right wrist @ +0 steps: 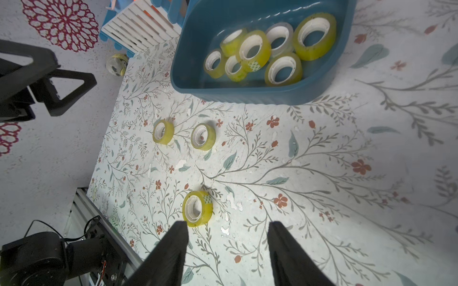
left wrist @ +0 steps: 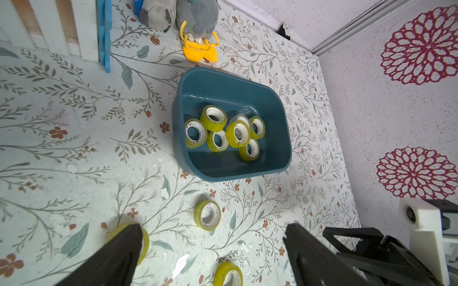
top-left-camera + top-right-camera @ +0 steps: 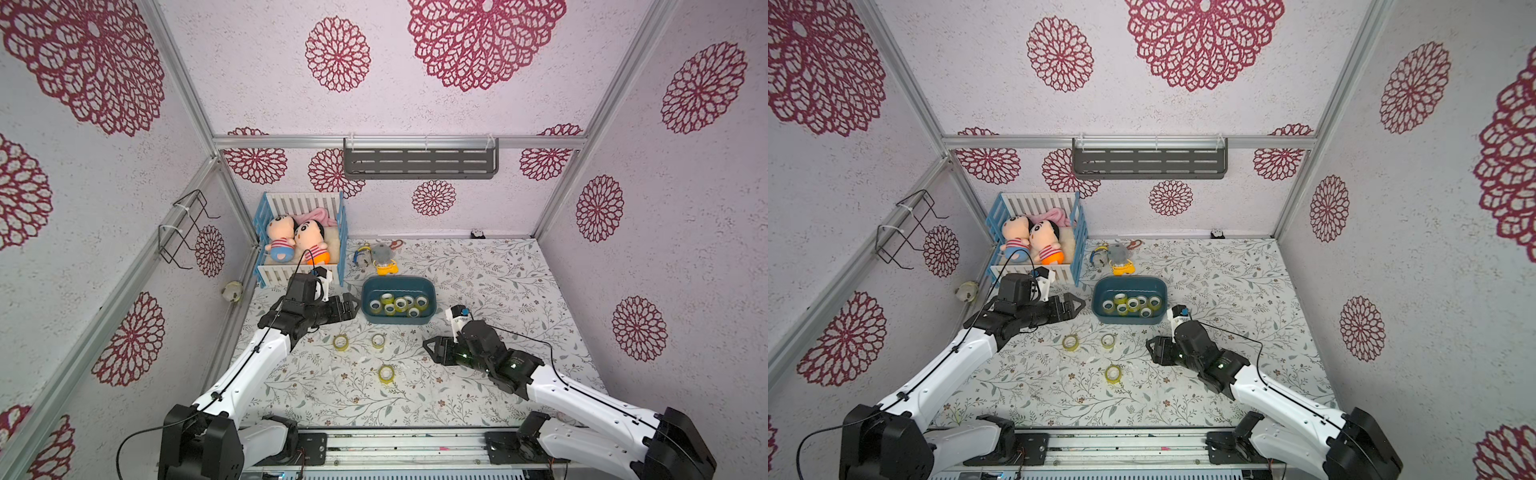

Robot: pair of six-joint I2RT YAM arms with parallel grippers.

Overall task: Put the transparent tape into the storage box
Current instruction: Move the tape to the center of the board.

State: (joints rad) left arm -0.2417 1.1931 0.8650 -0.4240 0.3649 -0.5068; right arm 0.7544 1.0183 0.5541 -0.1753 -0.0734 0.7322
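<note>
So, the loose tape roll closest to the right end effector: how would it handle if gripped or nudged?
That tape roll lies flat, hole upward, so a nudge would probably slide it, not roll it. It looks tightly wound and stiff, so it likely keeps shape when squeezed. Small and hollow, it is probably light; the glossy wrap may be slick.

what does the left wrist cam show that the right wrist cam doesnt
Only left wrist: the grey plush toy with yellow feet, and the right hand. Only right wrist: the left hand and a small round toy by the wall. Both: the storage box holding seven tape rolls, three loose tape rolls on the table, and the crib's corner.
</note>
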